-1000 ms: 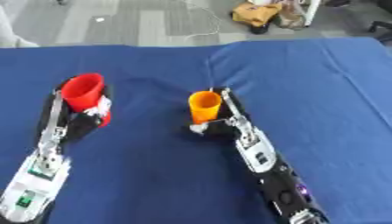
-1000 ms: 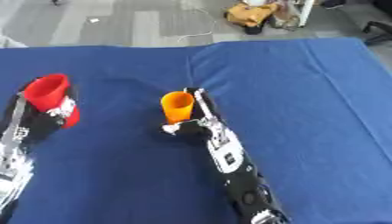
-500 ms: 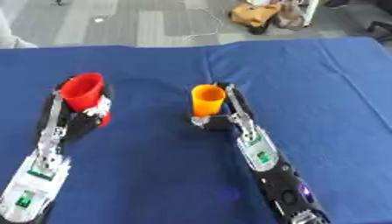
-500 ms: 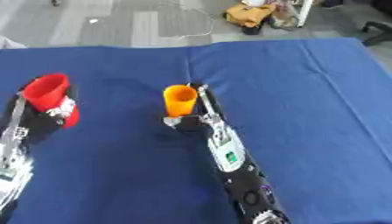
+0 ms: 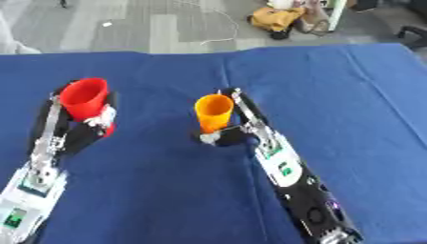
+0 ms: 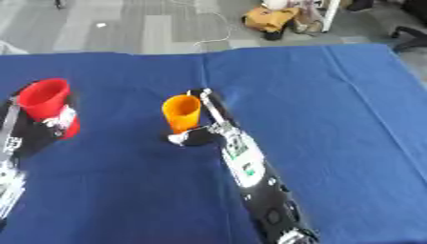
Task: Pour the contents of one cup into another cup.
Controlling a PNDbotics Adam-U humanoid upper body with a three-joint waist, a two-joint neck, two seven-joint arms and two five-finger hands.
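Inspector: Since the earlier frame, what had moved?

Operator: Little. My right hand (image 5: 227,137) had kept its fingers curled round the base of the orange cup (image 5: 213,111), upright at mid-table (image 5: 350,95). My left hand (image 5: 87,131) stayed wrapped round the red cup (image 5: 83,96), also upright, at the left.

Inspector: Why held so?

Operator: I judged it kept the contents level before pouring; the cups stood well apart.

Inspector: Obstructions?

Operator: None between them. Bags (image 5: 279,19) and a cable (image 5: 218,25) lay on the floor beyond.
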